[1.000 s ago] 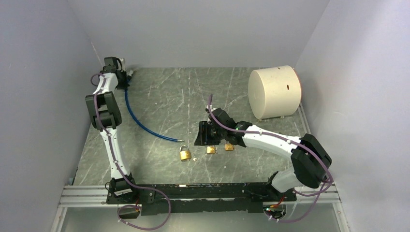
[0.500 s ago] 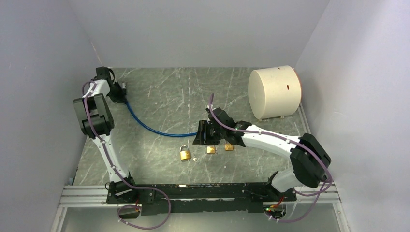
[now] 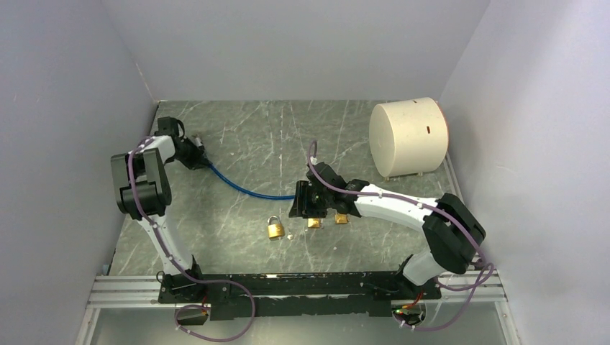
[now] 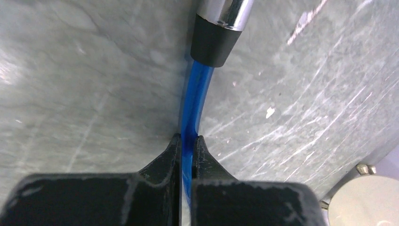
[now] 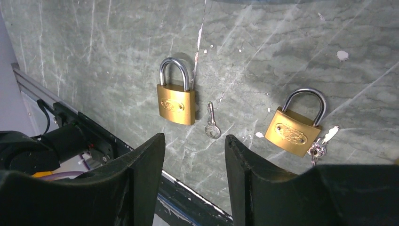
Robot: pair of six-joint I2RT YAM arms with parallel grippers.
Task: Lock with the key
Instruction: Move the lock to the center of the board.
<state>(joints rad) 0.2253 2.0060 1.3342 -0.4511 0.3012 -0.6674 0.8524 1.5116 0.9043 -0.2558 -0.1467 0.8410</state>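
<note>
Inspecting center frame, we find the right gripper spread wide, empty, above a loose key; the left gripper pinches a blue hose.

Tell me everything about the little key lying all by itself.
The key is small, silvery and looks like metal, with a round head and a thin blade. It lies flat on the grey marbled table between two brass padlocks, closer to the plain padlock than to the padlock with keys at its base. Nothing touches it.
</note>
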